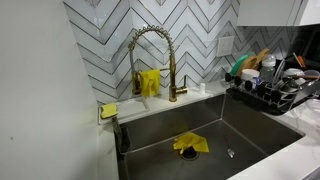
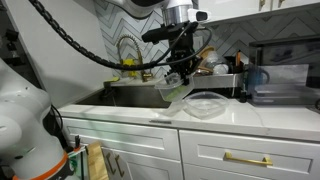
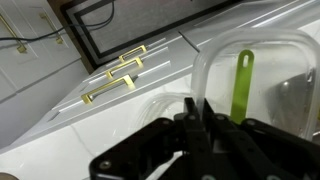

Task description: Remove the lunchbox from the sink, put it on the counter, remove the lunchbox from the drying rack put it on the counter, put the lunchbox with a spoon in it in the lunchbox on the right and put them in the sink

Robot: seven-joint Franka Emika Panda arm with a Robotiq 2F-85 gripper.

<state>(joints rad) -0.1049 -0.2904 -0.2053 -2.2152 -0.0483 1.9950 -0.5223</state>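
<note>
Wrist view: gripper (image 3: pixel 195 118) fills the lower frame, black, jaws nearly closed and pinching the near wall of a clear lunchbox with the spoon (image 3: pixel 262 40). Green spoon (image 3: pixel 243 78) lies inside it, handle pointing away from the fingers. A second clear edge shows just below and left of the grip; cannot tell which container it belongs to. White cabinet front with brass drawer handles (image 3: pixel 115 76) lies beyond, to the left.

Exterior view, robot side: the arm (image 2: pixel 75 45) reaches in from the upper left. The held lunchbox (image 2: pixel 172 92) hangs tilted under the gripper (image 2: pixel 180 72), low over the white counter (image 2: pixel 120 112); contact with the surface cannot be told. Second lunchbox (image 2: pixel 205 104), also clear, sits flat on the counter just beside it, on the side away from the basin. Behind both: sink (image 2: pixel 135 95), its faucet (image 2: pixel 125 48), and the drying rack (image 2: pixel 227 81) further along the counter.

Exterior view over the basin: no arm in frame. Sink (image 1: pixel 250 140) holds a crumpled yellow cloth (image 1: pixel 190 144) near the drain. Yellow sponge (image 1: pixel 108 110) rests on the rim at the left corner. Brass spring-neck faucet (image 1: pixel 150 50) stands at the back edge. Drying rack (image 1: pixel 270 95), crowded with dishes, is at the right. Chevron tile wall (image 1: pixel 200 30) is behind everything.
</note>
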